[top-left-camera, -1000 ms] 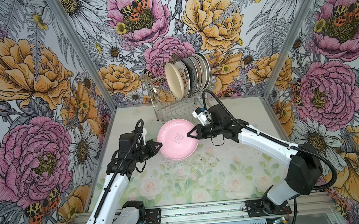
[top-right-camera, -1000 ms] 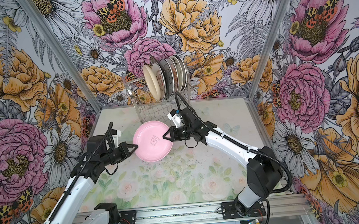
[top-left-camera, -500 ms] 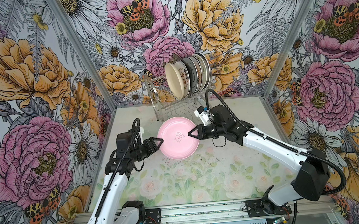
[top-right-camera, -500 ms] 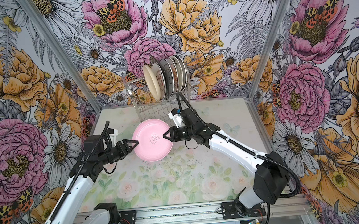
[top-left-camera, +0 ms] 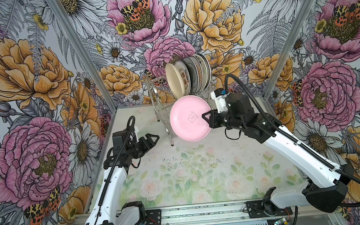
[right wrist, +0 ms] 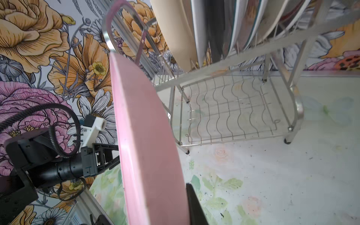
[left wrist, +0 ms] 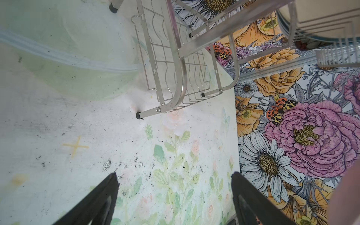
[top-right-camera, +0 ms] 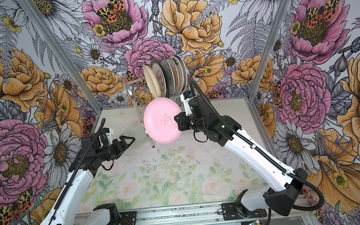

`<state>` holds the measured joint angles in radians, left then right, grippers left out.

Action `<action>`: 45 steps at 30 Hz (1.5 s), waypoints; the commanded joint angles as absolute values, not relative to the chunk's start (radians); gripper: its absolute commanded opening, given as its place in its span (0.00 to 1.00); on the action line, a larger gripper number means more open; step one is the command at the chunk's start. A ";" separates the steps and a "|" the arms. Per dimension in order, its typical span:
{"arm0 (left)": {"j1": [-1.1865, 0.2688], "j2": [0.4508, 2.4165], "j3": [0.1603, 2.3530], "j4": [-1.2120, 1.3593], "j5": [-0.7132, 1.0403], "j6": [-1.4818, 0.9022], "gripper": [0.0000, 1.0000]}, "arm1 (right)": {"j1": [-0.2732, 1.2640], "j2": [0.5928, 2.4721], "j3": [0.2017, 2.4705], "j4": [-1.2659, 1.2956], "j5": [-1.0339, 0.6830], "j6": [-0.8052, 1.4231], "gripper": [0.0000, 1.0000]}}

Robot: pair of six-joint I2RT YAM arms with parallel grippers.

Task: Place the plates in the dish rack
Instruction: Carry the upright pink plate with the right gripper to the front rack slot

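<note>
The dish rack [top-left-camera: 164, 118] stands at the far edge of the table [top-left-camera: 190, 173], about in the middle of that edge. In its upper tier a row of plates [top-left-camera: 196, 74] stands on edge, one close behind the other. The plate at the end of the row toward the table's left edge is the cream plate [top-left-camera: 173, 80].

The pink plate [top-left-camera: 189, 118] is in the air just in front of the rack, about at the height of the upper tier, and in both top views it covers a part of the rack. It is tilted, nearly on edge, and its face carries a small printed figure. The right pincer [top-left-camera: 205, 116] is closed on its rim, on the side toward the table's right edge. In the right wrist view one black finger [right wrist: 194, 204] lies against the plate.

The left pincer [top-left-camera: 152, 139] is nearer the table's left edge, well apart from the pink plate, and it points toward the rack. It is open: in the left wrist view its two fingers [left wrist: 93, 204] stand wide apart above the table.
</note>
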<state>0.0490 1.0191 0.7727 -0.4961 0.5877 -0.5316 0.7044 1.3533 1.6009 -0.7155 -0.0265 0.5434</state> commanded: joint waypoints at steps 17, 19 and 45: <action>0.040 1.063 0.800 -0.441 0.540 -0.501 0.97 | 0.896 1.789 2.416 -0.766 0.665 0.140 0.00; 0.039 1.065 0.798 -0.441 0.538 -0.503 0.98 | 0.906 1.861 2.511 -0.764 0.708 0.101 0.00; 0.037 1.106 0.797 -0.421 0.554 -0.502 0.99 | 0.898 2.279 2.825 -0.556 0.848 -0.110 0.00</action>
<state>0.0414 1.1027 0.7727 -0.4576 0.5571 -0.5198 0.9070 2.2620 2.7930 -0.6369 0.8200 -0.0914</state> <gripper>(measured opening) 0.986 0.157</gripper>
